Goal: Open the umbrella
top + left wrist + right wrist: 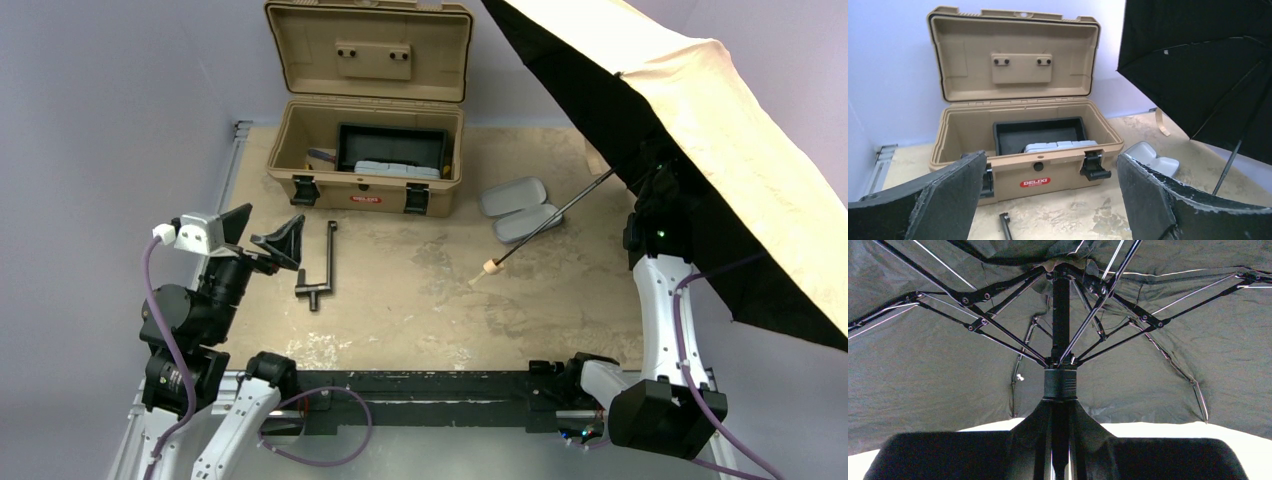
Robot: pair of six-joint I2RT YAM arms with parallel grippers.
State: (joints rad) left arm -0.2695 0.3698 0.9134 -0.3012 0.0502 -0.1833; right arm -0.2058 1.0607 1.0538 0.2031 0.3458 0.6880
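- One big umbrella (720, 130) is spread wide open, tilted over the right side of the table (420, 300), cream outside and black inside.
- Tan toolbox (365, 185) sits at the back, lid (368, 40) up.
- Grey case (520, 210) lies under the umbrella's thin pole (560, 215).
- Right claw (1060, 407) squeezes that pole, just below the ribs (998, 335).
- Left claw (262, 235) is spread apart, holding nothing.

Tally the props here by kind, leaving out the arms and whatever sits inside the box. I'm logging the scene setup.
Umbrella: 1
Tan toolbox: 1
Grey hard case: 1
Black metal tool: 1
Total: 4
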